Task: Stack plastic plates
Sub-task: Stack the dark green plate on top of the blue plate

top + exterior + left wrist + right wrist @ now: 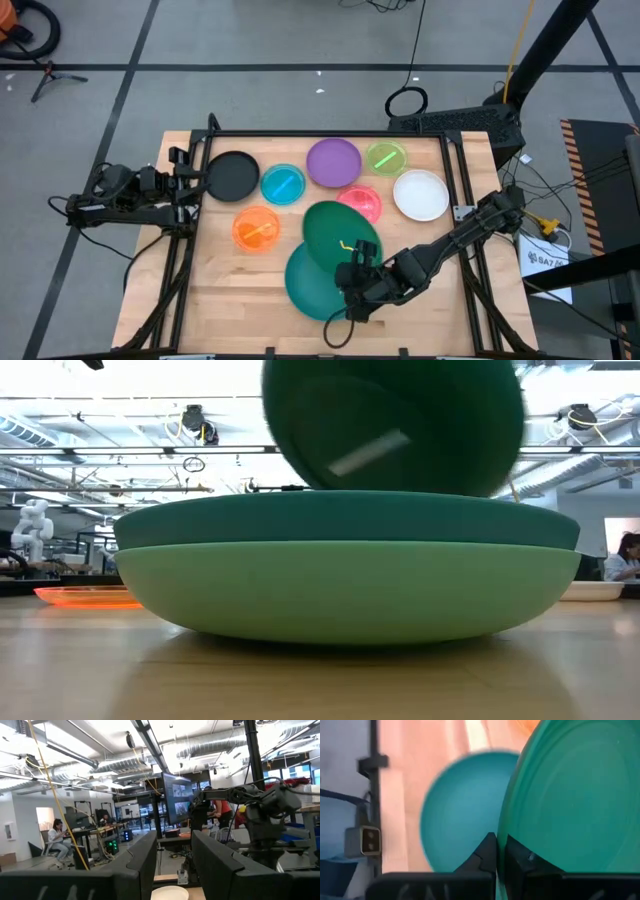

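My right gripper [356,272] is shut on a large dark green plate [338,238], which is tilted in the air over a teal plate [308,285]. In the low view the teal plate [345,518] sits nested in a mint plate [345,595] that rests on the table, with the dark green plate [395,422] above them. My left gripper [197,180] waits open at the table's left edge beside the black plate [232,175]. My right gripper pinches the dark green plate's rim [506,851] between its two fingers, one on each face, at the plate's near-right edge. The fingers come from the table's right-near side. The plate is lifted clear and tilted above the teal plate.
Plates lying singly on the table's far half: blue [283,184], purple [333,161], lime [386,157], white [421,194], pink [362,202], orange [256,228]. A black frame [455,170] borders the table. Bare wood [225,295] lies at the near left.
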You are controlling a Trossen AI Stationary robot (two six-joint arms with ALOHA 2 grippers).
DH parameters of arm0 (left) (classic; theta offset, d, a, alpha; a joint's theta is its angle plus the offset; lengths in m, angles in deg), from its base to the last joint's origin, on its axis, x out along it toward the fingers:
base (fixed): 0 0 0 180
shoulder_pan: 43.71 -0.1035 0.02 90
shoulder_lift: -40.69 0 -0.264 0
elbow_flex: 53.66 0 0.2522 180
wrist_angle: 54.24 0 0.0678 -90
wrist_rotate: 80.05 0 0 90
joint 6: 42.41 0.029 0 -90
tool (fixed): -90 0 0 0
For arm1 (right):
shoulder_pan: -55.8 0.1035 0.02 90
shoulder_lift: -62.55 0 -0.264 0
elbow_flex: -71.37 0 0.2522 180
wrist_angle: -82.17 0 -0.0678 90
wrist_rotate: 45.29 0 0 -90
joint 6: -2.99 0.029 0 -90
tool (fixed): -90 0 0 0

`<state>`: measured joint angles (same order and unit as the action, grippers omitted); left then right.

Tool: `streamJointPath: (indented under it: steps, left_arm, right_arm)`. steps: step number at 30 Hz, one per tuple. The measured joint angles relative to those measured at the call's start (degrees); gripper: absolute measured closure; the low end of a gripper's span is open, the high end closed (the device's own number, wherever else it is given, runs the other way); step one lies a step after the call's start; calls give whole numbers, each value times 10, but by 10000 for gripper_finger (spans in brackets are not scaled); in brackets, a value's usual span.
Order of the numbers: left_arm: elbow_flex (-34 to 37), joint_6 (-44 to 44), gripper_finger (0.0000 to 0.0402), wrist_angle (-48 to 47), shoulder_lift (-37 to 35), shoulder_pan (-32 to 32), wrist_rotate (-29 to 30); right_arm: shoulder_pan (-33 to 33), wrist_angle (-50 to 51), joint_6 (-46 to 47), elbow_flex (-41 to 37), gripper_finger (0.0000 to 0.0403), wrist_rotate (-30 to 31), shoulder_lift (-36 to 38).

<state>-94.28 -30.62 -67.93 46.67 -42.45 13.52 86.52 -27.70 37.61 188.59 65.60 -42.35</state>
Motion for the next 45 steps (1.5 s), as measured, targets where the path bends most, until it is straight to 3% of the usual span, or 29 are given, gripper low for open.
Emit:
streamJointPath:
  steps: [4, 9, 27, 31, 45]
  left_arm:
    - [0, 0, 270, 0, 0, 0, 0]
    - [0, 0, 270, -3, 0, 0, 0]
    - [0, 0, 270, -3, 0, 0, 0]
    - [0, 0, 270, -3, 0, 0, 0]
    - [0, -2, 270, -3, 0, 0, 0]
  right_arm:
    - [0, -57, -67, 0, 400, -13, 0]
    - [0, -90, -83, 0, 394, -47, 0]
    - [5, -96, -23, 0, 393, -64, -15]
    - [5, -99, -23, 0, 393, -106, -41]
    - [4, -113, 23, 0, 381, -121, -59]
